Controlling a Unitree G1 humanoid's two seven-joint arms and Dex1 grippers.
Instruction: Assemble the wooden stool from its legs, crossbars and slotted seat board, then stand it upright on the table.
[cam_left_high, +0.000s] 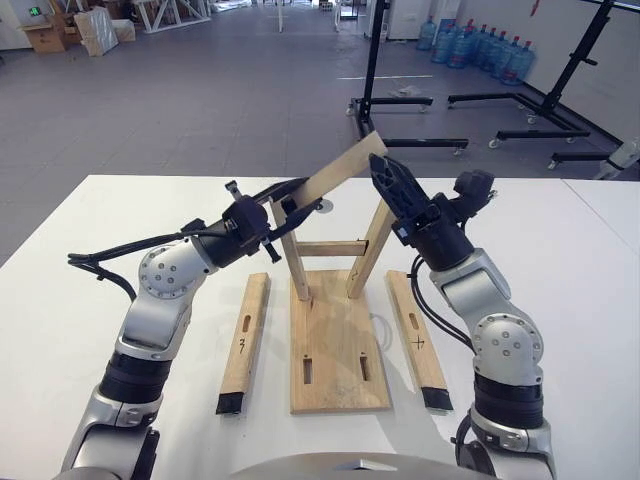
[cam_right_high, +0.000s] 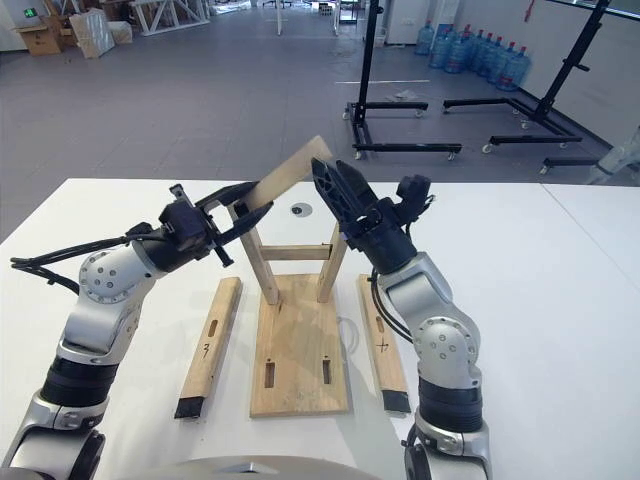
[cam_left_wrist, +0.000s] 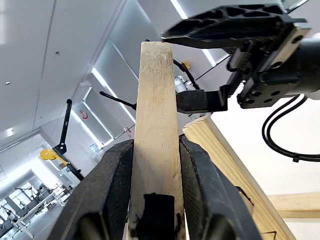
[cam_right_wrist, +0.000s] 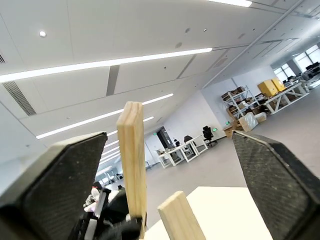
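left gripper (cam_left_high: 288, 208) clamped on the crossbar (cam_left_high: 340, 170), tilted over the legs (cam_left_high: 293, 255) standing on the seat board (cam_left_high: 335, 365), centred between the table's (cam_left_high: 560, 260) side edges; right gripper (cam_left_high: 385, 175) open around its raised end: level it, then seat it squarely

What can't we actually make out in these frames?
- Lower end of the tilted pale wooden bar: left gripper partly covers it in the eye views; left wrist view's edge cuts it.
- Feet of the two upright wooden legs in the flat slotted seat board: too small in the eye views to tell if seated.
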